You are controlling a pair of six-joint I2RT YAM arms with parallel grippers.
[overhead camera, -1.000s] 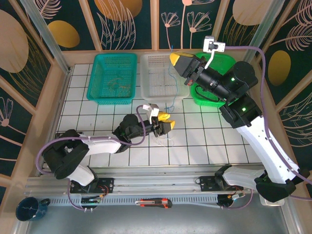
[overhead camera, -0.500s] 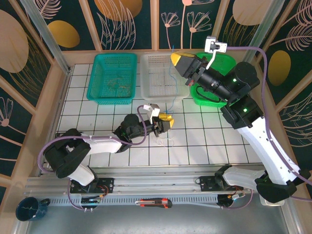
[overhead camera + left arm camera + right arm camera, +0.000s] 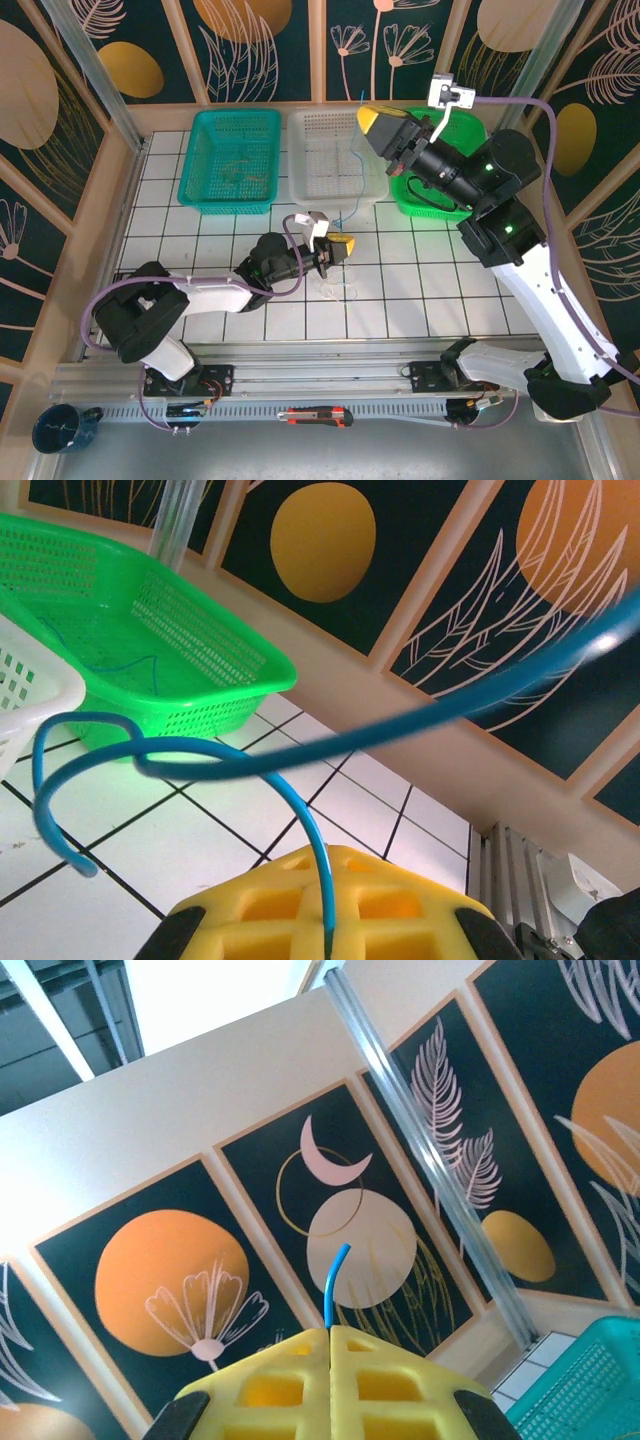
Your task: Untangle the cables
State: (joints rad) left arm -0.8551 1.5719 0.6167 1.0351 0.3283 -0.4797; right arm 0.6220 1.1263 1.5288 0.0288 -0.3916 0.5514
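A thin blue cable [image 3: 480, 693] stretches between two robot arms above a white tiled counter [image 3: 420, 290]. The right fingers [image 3: 270, 1385], raised at upper centre of the overhead view, are pressed together on one end of it. The left fingers [image 3: 270, 905], low at centre, pinch it further along. A whitish cable [image 3: 340, 290] lies in loose loops on the tiles just below the left fingers. The blue cable seems nearly drawn free, and the whitish loops look unsorted.
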